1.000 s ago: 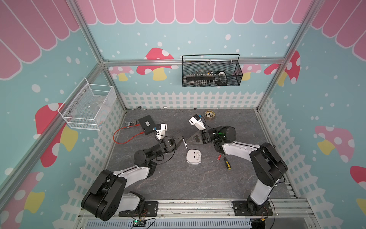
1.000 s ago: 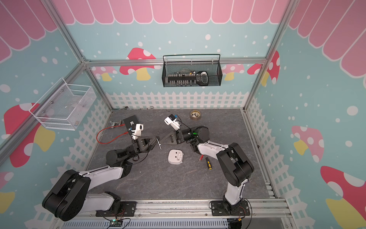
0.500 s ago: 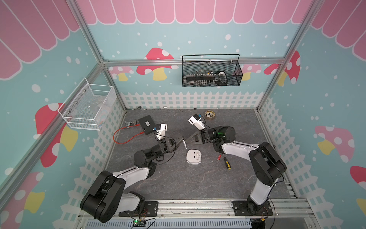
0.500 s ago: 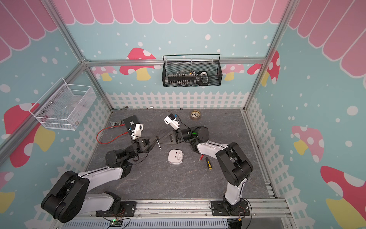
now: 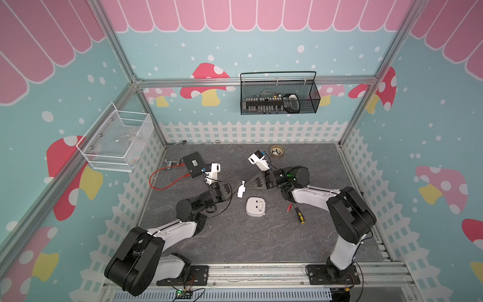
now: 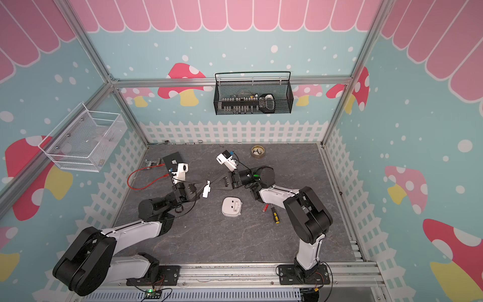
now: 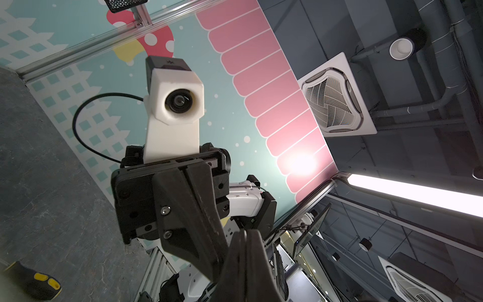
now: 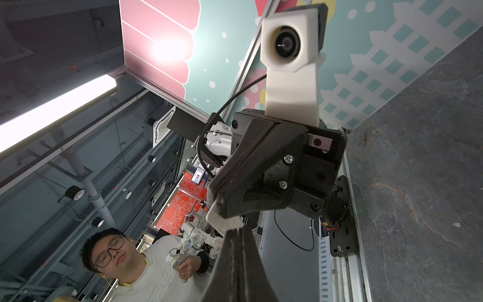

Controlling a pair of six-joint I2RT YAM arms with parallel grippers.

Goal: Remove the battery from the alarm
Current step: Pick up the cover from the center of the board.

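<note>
The alarm (image 5: 256, 207) (image 6: 231, 207) lies face down mid-table, its white back and rectangular recess facing up. The red battery (image 5: 288, 208) (image 6: 265, 207) lies on the table to its right, beside a black-and-yellow screwdriver (image 5: 299, 217) (image 6: 274, 217). Behind the alarm, both grippers meet tip to tip in the air. The left gripper (image 5: 237, 187) (image 6: 201, 186) (image 7: 245, 234) is shut on a small white cover (image 5: 241, 188) (image 6: 206, 189) (image 8: 222, 221). The right gripper (image 5: 246, 186) (image 6: 212, 187) (image 8: 236, 231) has let go of the cover, its jaws just starting to open.
A brass dish (image 5: 277, 151) sits at the back. A black box (image 5: 194, 164) with a red cable (image 5: 167, 180) lies at the back left. A black wire basket (image 5: 279, 100) hangs on the back wall, and a white mesh basket (image 5: 115, 141) hangs on the left wall.
The left gripper's jaws have closed onto the white cover that the right gripper held up. Both arms have stayed nearly in place.
</note>
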